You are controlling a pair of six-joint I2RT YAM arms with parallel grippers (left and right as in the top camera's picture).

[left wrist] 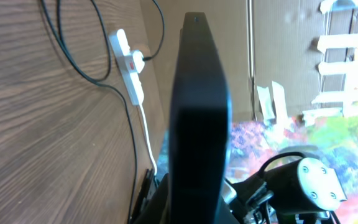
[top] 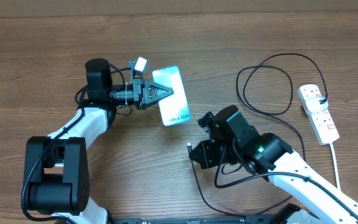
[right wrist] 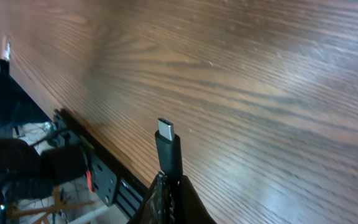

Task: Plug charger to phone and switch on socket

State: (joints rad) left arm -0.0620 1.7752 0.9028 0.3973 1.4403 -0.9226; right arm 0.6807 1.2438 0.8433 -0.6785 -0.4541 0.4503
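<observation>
A brown wood-grain table (top: 104, 37) is shown, with bare room toward 12 and 9 o'clock. At 3 o'clock, near the table edge, the white oblong socket (top: 319, 115) is laid flat. The slim, glossy phone (top: 176, 109) is clamped near the centre by the left gripper (top: 165, 92), which is closed on it. The thin black charger (right wrist: 169, 152) is looped toward 2 o'clock. Its end is pinched by the closed right gripper (right wrist: 169, 186), at 5 o'clock of the phone, near but apart. A flat metal tip (right wrist: 165, 129) is left protruding.

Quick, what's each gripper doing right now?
Left gripper: shut on the phone.
Right gripper: shut on the charger, just behind its connector tip.
</observation>
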